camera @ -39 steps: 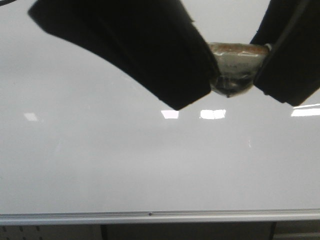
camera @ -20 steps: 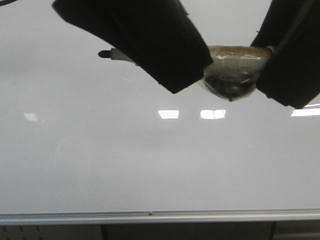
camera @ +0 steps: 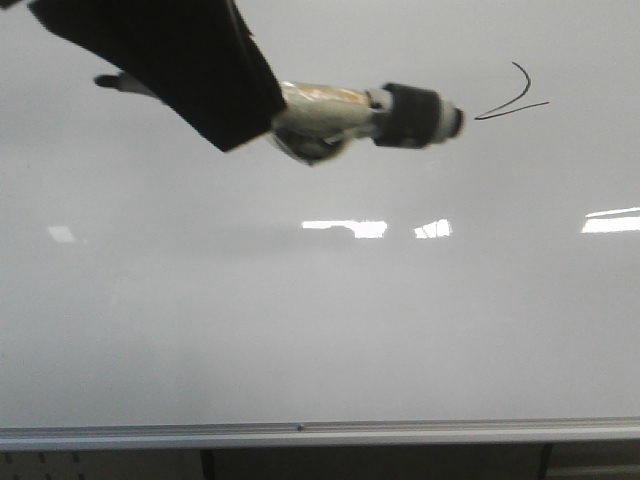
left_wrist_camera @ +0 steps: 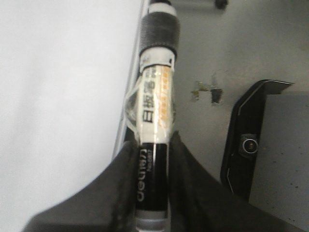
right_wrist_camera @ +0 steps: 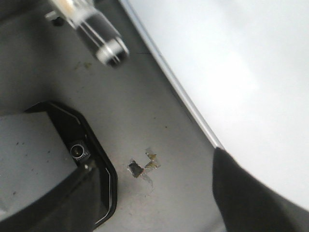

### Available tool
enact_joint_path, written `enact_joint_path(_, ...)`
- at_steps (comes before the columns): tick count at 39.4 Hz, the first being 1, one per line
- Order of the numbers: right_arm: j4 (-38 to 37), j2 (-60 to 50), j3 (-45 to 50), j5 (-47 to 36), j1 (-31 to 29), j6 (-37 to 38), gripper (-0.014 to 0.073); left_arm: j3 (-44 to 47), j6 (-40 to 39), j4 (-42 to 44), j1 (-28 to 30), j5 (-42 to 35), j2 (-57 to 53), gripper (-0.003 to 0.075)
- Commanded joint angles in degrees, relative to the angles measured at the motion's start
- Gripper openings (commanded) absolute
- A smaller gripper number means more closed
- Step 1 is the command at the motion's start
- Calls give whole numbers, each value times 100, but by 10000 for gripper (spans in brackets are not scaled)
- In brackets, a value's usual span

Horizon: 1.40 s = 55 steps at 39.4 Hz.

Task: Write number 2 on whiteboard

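Across the glossy whiteboard (camera: 320, 330) — light reflections (camera: 345, 228), the number 2 (camera: 512, 98) upper right.

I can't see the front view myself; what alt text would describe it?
A black hand-drawn number 2 sits at the upper right of a glossy whiteboard. Left of it, the left gripper, jaws shut, holds a marker level, its end near the stroke.

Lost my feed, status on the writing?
Left gripper shut on marker. Right gripper state unclear. Number 2 drawn on whiteboard. Nothing blocking.
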Motion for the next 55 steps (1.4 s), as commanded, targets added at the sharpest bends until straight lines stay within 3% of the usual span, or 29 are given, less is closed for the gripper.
enact_joint_path(1,-147,-266,-174,-101,-459,456,520,-186,-1164,857,68,-79,-446,52)
enact_joint_path(7,-208,-490,-174,-2,-976,543,520,98,-2505,1873,717,-170,-901,52)
enact_joint_path(14,-224,-547,-174,27,-1082,543,520,602,-2965,1799,2213,-1050,-1239,52)
enact_joint_path(20,-224,-547,-174,27,-1082,543,520,1269,-3243,1337,3517,-2409,-1341,52)
enact_joint_path(25,-224,-547,-174,27,-1082,543,520,1921,-3243,810,4178,-4004,-1329,52)
enact_joint_path(30,-224,-547,-174,27,-1082,543,520,2558,-3243,610,4440,-5511,-1155,52)
enact_joint_path(37,-224,-547,-174,27,-1082,543,520,2918,-3243,610,4481,-6893,-615,52)
enact_joint_path(48,-224,-547,-174,30,-1081,543,520,2933,-3097,597,4481,-8063,229,52)
enact_joint_path(55,-224,-547,-174,30,-1081,543,520,2933,-2721,110,4481,-8528,572,52)
